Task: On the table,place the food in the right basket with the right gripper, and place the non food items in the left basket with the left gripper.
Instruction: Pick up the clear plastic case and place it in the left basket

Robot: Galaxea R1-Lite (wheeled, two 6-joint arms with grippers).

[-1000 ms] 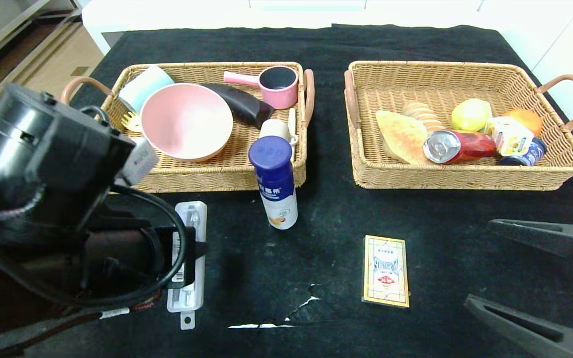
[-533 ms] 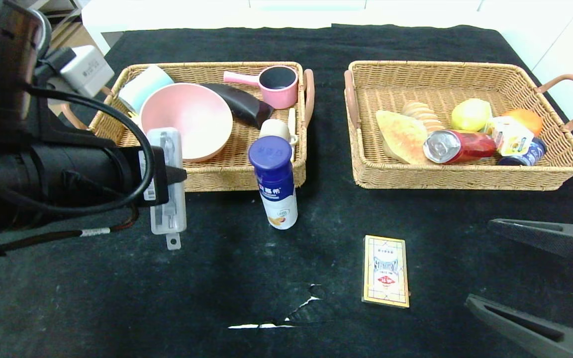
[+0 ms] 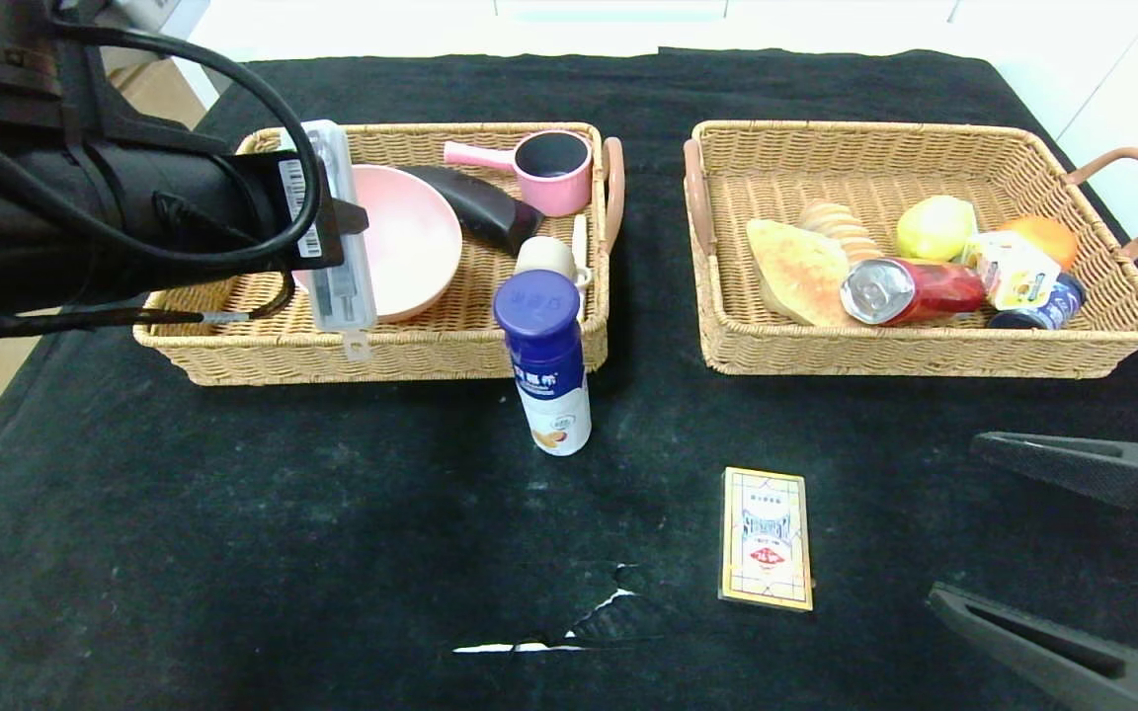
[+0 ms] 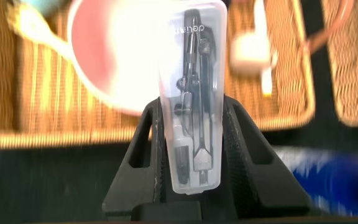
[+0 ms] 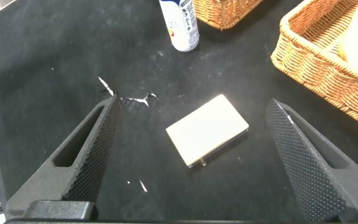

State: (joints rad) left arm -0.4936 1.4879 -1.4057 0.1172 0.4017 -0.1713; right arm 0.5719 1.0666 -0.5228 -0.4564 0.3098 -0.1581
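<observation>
My left gripper (image 3: 334,223) is shut on a clear plastic compass case (image 3: 340,281), holding it in the air above the left basket (image 3: 381,354), over the near edge of a pink bowl (image 3: 411,237). The left wrist view shows the case (image 4: 194,62) clamped between both fingers (image 4: 238,143). At the table's near right my right gripper (image 3: 954,518) stands open and holds nothing. A deck-of-cards box (image 3: 767,538) lies on the cloth just beyond it, seen between the jaws (image 5: 207,130). A white bottle with a blue cap (image 3: 544,365) stands upright in front of the left basket.
The left basket also holds a pink pot (image 3: 554,168), a black item (image 3: 475,202) and a small cup (image 3: 544,257). In the right basket (image 3: 925,360) lie bread (image 3: 796,267), a can (image 3: 910,291) and a lemon (image 3: 934,227). A tear (image 3: 569,622) marks the black cloth.
My left arm has lifted the compass case off the near left table and carried it away from me to above the left basket. The right arm has not moved.
</observation>
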